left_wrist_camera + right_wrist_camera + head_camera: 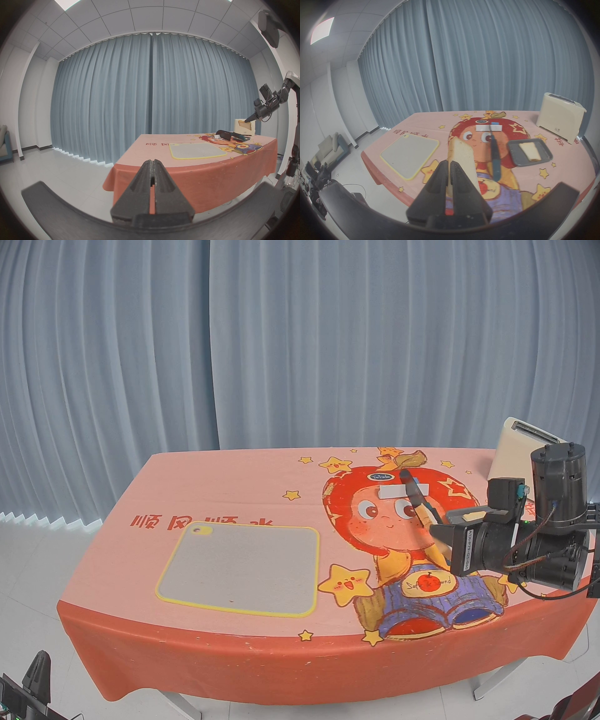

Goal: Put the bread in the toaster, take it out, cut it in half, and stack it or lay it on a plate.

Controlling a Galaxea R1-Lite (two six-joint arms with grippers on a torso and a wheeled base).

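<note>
The left tool [153, 164], clenched on nothing, hangs near left of the worktop [206, 484]. On the worktop are one cutting board [237, 569], one knife [495, 153], one tray [515, 155] holding one bread slice [529, 151], and one toaster [561, 115] far right. The right tool [450, 165] grasps a second slice [464, 156] above the near right.

The right arm [550, 534] is black: a round screw-topped motor can, a boxy wrist block, thin reddish cables [530, 541], a teal plug [520, 490]. The left gripper [152, 162] and right gripper [449, 164] are black tapering wedges.
</note>
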